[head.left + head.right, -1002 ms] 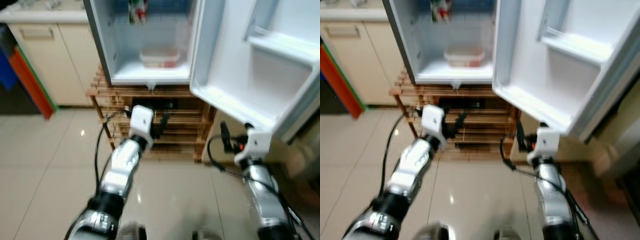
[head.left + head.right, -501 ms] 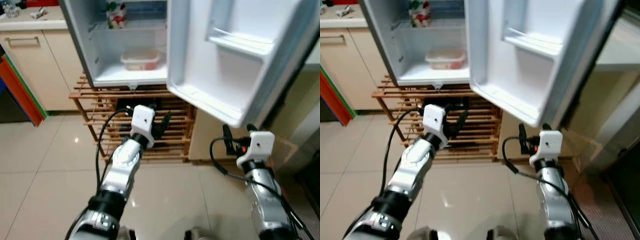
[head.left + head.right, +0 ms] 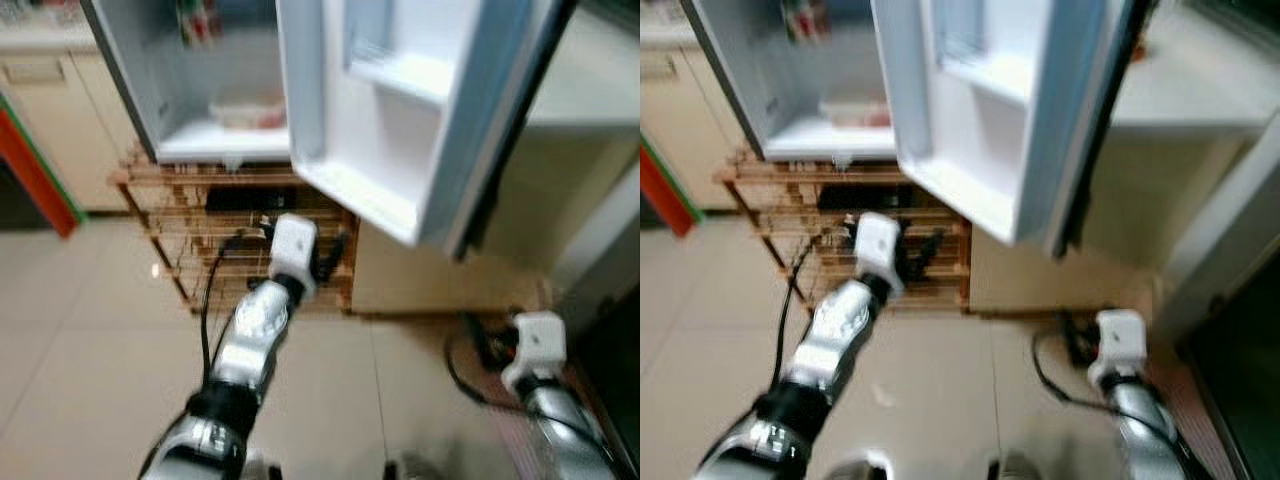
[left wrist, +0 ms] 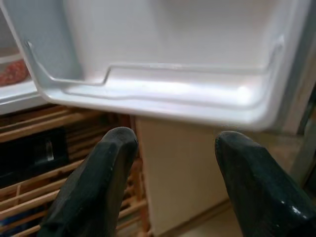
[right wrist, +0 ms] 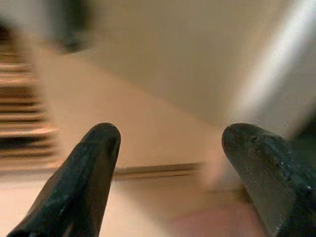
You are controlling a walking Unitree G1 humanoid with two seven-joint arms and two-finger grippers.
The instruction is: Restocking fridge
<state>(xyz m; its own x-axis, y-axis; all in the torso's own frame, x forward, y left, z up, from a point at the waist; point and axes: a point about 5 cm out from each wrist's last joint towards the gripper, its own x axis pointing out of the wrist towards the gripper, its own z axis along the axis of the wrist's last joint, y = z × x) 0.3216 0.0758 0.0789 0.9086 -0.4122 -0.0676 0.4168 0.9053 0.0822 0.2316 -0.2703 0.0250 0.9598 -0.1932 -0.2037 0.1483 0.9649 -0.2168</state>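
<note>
Left end effector (image 4: 170, 163) raised, released, aimed under open fridge door (image 3: 400, 110); right end effector (image 5: 170, 163) low, released. Wooden rack (image 3: 190, 230) ahead.

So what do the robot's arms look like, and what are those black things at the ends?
Both arms are shiny silver tubes with black joints and a white boxy wrist. Black cables loop along them. The left end effector and right end effector each have two long, rounded black fingers.

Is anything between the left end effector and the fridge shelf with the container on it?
Partly: the open fridge door hangs just above and ahead of the left end effector; the container sits further back, to the door's left.
</note>
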